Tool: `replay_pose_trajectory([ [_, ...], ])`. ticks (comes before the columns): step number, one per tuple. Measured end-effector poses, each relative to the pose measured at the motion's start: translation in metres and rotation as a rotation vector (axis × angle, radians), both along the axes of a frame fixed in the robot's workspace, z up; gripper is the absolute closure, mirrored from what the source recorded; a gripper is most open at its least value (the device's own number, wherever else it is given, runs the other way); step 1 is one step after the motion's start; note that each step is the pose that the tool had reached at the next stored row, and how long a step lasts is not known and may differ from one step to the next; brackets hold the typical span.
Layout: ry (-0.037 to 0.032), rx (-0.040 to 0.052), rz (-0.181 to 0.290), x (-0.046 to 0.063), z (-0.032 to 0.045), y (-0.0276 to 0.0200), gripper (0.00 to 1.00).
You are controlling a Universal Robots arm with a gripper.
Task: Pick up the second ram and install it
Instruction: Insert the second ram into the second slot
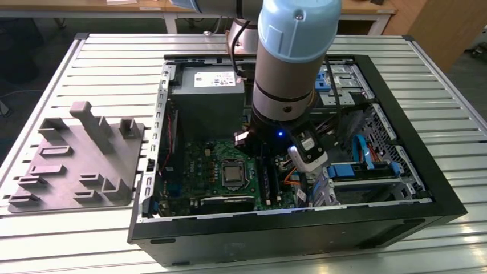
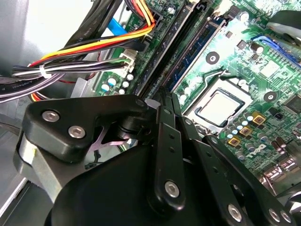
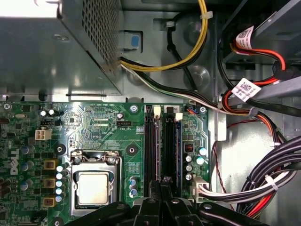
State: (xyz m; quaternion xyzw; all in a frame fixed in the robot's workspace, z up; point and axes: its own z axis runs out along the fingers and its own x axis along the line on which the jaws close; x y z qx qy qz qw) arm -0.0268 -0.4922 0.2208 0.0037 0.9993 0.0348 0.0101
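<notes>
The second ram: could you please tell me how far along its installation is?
Looks done: a blue ram stick stands in a slot on the motherboard. In hand: nothing visibly held; the gripper, shut, sits over the slots' end. Left: I cannot tell whether that stick is the second one, or fully seated.

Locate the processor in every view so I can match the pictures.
Exterior view: the processor is a silver square on the green motherboard, to the exterior view's left of the long black memory slots.
Second wrist view: the processor sits in its socket, alongside the memory slots.
First wrist view: the processor lies beside the memory slots.
Shared landmark: the memory slots.
</notes>
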Motion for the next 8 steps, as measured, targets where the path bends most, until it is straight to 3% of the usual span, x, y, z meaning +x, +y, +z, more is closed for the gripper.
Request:
replay_pose_trajectory([
  [8,-0.0002,0.0004,0.000,0.0000,-0.0018,0.0000,0.89],
])
